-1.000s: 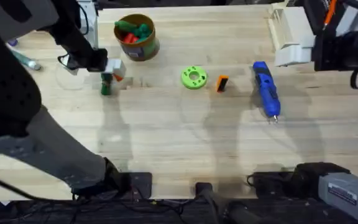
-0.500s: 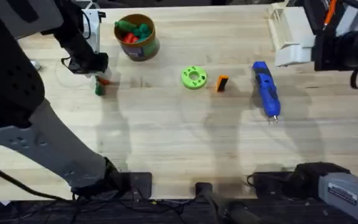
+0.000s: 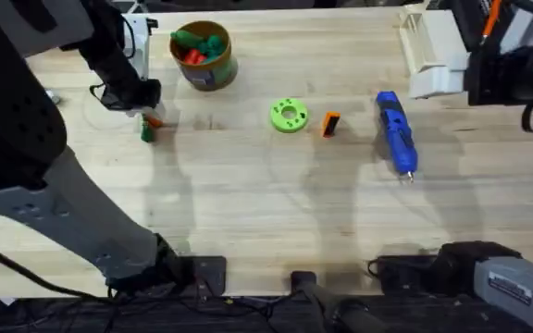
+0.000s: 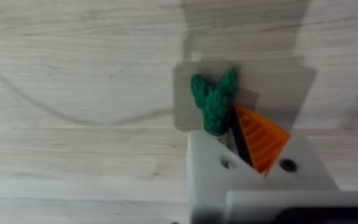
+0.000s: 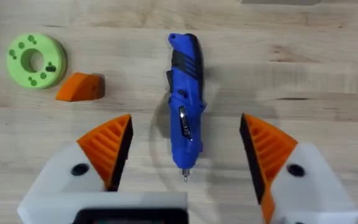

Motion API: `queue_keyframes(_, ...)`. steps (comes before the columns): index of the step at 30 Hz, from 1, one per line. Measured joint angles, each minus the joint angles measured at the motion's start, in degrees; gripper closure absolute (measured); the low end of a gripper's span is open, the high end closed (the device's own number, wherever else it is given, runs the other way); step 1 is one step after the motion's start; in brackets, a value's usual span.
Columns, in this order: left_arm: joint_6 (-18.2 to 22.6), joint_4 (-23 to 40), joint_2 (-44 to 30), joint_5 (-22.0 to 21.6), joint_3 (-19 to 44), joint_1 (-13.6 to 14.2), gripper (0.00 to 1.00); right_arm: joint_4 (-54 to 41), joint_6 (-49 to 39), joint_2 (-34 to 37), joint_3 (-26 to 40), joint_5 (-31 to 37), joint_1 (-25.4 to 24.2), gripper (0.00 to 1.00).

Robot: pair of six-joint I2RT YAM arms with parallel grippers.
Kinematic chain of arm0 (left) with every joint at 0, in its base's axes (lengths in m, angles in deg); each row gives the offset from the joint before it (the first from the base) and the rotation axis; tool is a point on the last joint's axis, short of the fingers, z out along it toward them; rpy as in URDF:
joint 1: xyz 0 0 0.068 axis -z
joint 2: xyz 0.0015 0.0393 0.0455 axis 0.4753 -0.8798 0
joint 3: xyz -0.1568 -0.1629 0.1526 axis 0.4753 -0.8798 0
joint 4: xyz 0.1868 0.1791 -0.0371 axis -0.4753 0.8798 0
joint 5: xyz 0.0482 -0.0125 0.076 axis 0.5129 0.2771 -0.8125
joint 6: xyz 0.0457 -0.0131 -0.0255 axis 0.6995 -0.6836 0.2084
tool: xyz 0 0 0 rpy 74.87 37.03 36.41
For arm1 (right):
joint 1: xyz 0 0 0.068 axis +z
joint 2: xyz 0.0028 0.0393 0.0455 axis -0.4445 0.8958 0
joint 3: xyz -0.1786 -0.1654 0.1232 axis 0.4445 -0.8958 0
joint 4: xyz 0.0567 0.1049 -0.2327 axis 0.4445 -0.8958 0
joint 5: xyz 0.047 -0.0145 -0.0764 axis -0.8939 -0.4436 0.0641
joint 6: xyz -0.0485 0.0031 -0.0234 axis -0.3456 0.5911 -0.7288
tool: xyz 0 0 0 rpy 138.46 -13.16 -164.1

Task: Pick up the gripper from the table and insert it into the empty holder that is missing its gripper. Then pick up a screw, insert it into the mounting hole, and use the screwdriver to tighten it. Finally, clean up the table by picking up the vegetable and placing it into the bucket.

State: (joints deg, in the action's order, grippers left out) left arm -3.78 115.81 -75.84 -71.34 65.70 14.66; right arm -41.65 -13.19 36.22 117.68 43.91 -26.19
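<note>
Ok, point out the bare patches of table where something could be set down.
The wide wooden table in front of the lime-green round disc and blue pen-shaped screwdriver is bare. Crowded: the back row, from the tan round bucket past the disc and small orange ribbed piece to the screwdriver.

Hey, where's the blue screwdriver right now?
In the overhead view the screwdriver lies on the table's right side, just right of the loose orange gripper, with the right gripper above it.

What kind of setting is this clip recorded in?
Most likely a robotics lab workbench: a pale wooden table with a blue electric screwdriver, a loose orange finger part, and a tub holding toy vegetables.
</note>
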Motion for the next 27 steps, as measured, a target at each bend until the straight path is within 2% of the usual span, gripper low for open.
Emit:
queue_keyframes(9,-0.02,1.87,1.36,1.52,7.91,0.63,0.992,0.0,0.0,0.0,0.0,-0.01,0.0,0.028)
queue_keyframes(17,-0.68,2.3,13.51,2.02,8.3,4.26,0.992,0.0,0.0,0.0,0.0,0.0,0.0,0.028)
queue_keyframes(21,-1.84,2.33,19.32,2.56,8.21,4.68,0.992,-0.02,0.0,0.0,0.0,0.0,0.0,0.028)
queue_keyframes(26,-3.55,1.74,27.55,2.91,3.12,4.57,0.993,-0.01,0.0,0.0,0.0,0.0,0.0,0.027)
queue_keyframes(27,-4.45,0.48,32.5,4.76,-2.86,4.57,0.993,-0.01,0.0,0.0,0.0,-0.01,0.0,0.028)
